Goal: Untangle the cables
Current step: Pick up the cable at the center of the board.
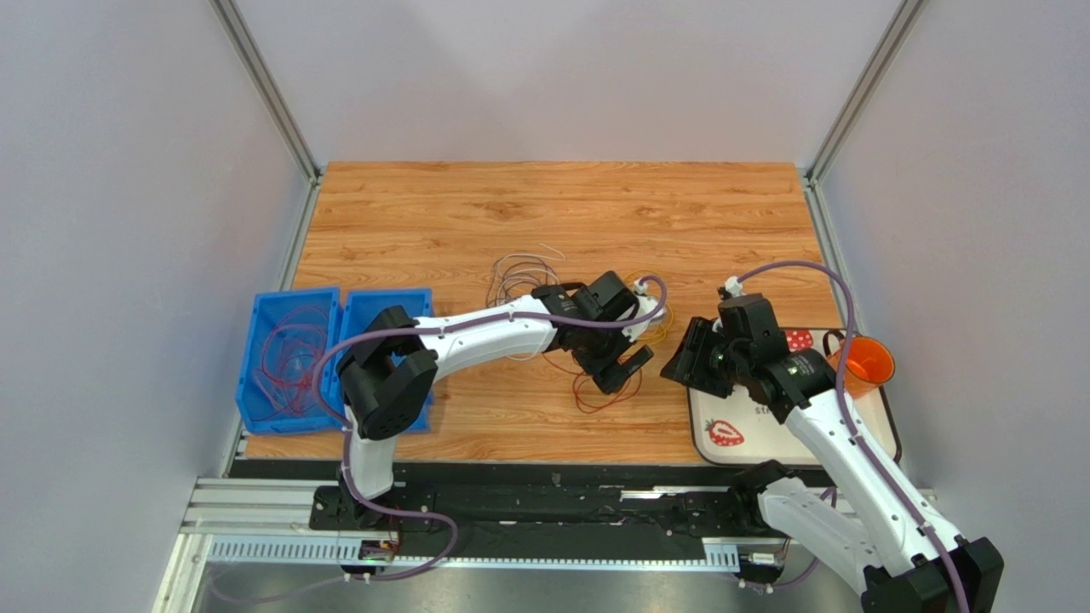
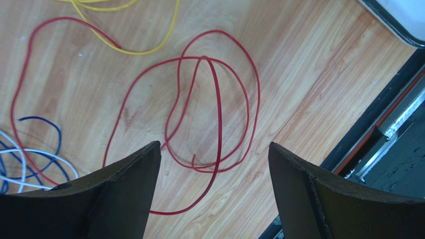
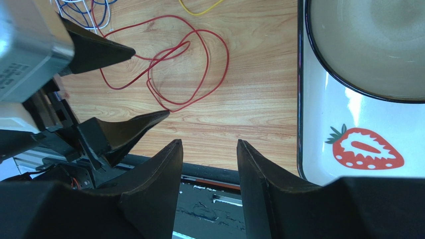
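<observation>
Overhead; wrist views sharing red cable [image 2: 218,114]

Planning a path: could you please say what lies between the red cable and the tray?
Only bare table between red cable and tray, seen in right wrist view.
</observation>
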